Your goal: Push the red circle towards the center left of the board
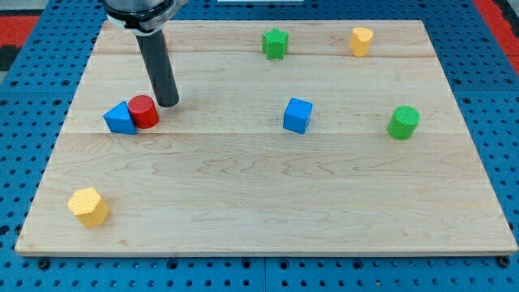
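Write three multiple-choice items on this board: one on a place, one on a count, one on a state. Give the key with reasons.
1. Where does the red circle block lie?
A. the view's left, mid-height
B. the view's top right
C. the view's bottom centre

2. How many green blocks are on the wooden board?
A. one
B. two
C. three

3. How does the red circle stand to the blue triangular block?
A. far apart
B. stacked on it
C. side by side, touching

Key: A, it sits at the left, with my tip just to its right. B, a green star block and a green cylinder block. C, no gap shows between them.
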